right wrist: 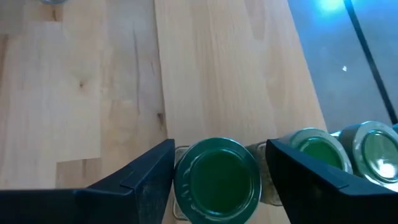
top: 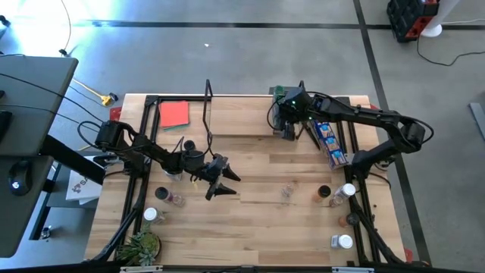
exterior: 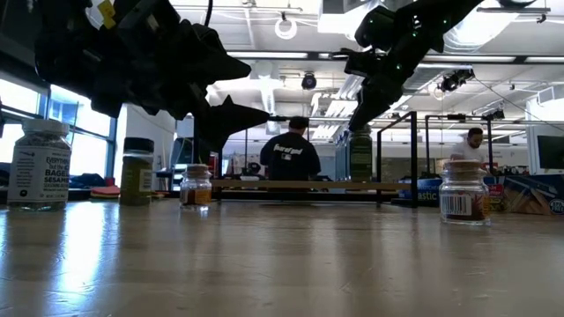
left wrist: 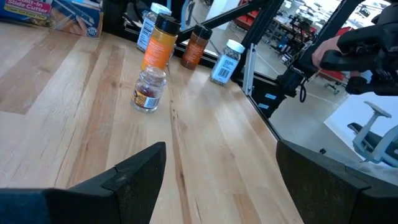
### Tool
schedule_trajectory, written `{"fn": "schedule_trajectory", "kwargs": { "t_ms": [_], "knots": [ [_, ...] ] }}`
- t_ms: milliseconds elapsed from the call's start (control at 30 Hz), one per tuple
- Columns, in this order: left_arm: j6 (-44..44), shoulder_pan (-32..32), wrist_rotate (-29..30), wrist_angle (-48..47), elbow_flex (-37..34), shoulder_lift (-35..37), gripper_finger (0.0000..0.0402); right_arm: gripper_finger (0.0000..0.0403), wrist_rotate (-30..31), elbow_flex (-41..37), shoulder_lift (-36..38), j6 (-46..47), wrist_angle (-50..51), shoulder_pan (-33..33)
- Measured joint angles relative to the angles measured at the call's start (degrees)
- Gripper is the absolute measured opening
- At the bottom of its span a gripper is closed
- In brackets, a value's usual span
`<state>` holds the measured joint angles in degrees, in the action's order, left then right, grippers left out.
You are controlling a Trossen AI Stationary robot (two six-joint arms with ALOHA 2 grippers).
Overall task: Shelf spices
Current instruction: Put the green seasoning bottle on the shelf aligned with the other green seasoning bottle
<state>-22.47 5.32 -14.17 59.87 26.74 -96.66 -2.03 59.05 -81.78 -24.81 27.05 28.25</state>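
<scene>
The shelf (top: 242,121) is a light wooden board with black end frames at the table's far side. My right gripper (top: 288,127) is over its right part, around a green-capped spice jar (right wrist: 217,179). Two more green-capped jars (right wrist: 317,149) stand beside it on the board. My left gripper (top: 221,184) hangs open over the table's middle and touches nothing. A small clear jar (left wrist: 149,90) with reddish contents stands ahead of it. Other spice jars stand on the table at the left (top: 161,195) and right (top: 345,191). My right gripper is part open around the green-capped jar's upper part just under the cap (right wrist: 177,186), which is between the two fingers but not yet gripped. The fingers come from above, pointing down. The jar (exterior: 359,154) is upright, and its base seems to rest on the shelf board.
A red-orange card (top: 174,114) lies left of the shelf. A long blue package (top: 330,144) lies by the shelf's right end. A small plant (top: 140,246) sits at the near left corner. Bare wood (top: 250,227) fills the near middle. People show in the room behind.
</scene>
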Motion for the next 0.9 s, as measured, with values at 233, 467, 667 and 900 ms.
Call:
{"fn": "schedule_trajectory", "kwargs": {
  "t_ms": [233,467,667,900],
  "knots": [
    [-1.0,0.0,0.0,0.0,0.0,0.0,0.0300,0.0248,1.9,0.0,0.0,-4.4,-0.4,-0.5],
    [-1.0,0.0,0.0,0.0,0.0,0.0,0.0300,0.0248,5.1,1.3,0.0,-7.9,0.0,-3.3],
    [-1.0,0.0,0.0,0.0,0.0,0.0,0.0300,0.0248,7.6,6.5,0.0,-6.5,6.0,-7.3],
    [-1.2,0.0,0.0,0.0,0.0,0.0,0.0300,0.0203,1.7,7.8,0.1,5.3,16.5,-12.3]
  ]
}}
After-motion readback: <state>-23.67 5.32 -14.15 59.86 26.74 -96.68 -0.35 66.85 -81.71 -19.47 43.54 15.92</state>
